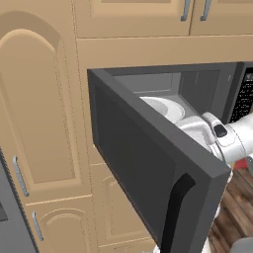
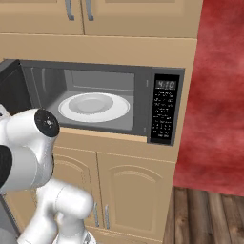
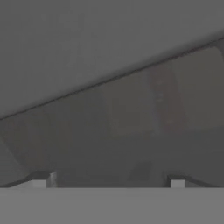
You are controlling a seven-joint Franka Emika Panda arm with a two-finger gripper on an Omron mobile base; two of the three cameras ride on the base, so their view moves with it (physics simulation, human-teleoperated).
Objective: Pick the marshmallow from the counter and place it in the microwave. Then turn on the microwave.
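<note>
One open door (image 1: 148,168) and one white plate (image 2: 94,106) inside the microwave (image 2: 102,102), that's what we've got. We can't pick out the marshmallow on the plate or anywhere else; it may be too small to show. Our arm (image 1: 217,136) reaches in behind the door. In the hand view we're pressed close to dark grey surface, and our gripper (image 3: 109,181) has its tips spread wide with nothing between them. The risks as we see them: backing out, we could clip the door edge or the cavity wall. And the button panel (image 2: 164,110) does nothing until that door swings shut.
</note>
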